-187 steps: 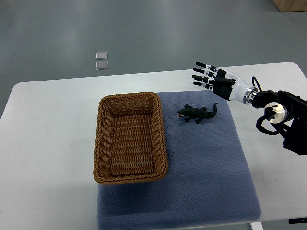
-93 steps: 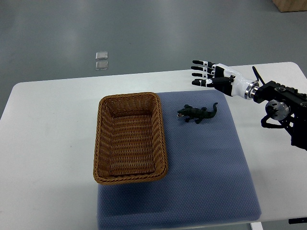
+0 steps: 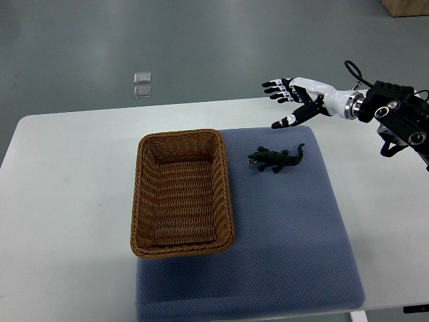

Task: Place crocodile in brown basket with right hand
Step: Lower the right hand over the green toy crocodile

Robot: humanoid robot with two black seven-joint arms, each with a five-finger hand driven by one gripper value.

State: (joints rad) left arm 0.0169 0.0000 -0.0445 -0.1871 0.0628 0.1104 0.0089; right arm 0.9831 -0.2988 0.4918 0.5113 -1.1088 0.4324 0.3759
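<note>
Stretching across a white table [image 3: 67,201], a blue mat [image 3: 288,228] covers the middle and right of the surface, reaching from near the far edge to the near edge. On the mat's left edge, partly over the bare tabletop, sits a brown basket [image 3: 182,193], woven, rectangular and holding nothing. Beyond the table's far edge, on the grey floor [image 3: 201,40], lie two small clear squares [image 3: 141,84], one just behind the other.

Right of the basket, near the mat's far edge, a dark green toy crocodile [image 3: 275,158] lies flat on the cloth, its open mouth turned toward the basket's far right corner and its tail curling up toward the mat's far right corner. A strip of bare mat separates the toy from the basket's rim; nothing lies between them.

Above the table's far edge, the right hand [image 3: 291,98] reaches in from the right on a black and white arm [image 3: 375,111]. Its fingers [image 3: 273,86] are spread and relaxed, gripping nothing, the thumb pointing down toward the mat's far edge. The hand hovers beyond the crocodile and slightly to its right, clear of the toy, with its fingertips pointing left.
</note>
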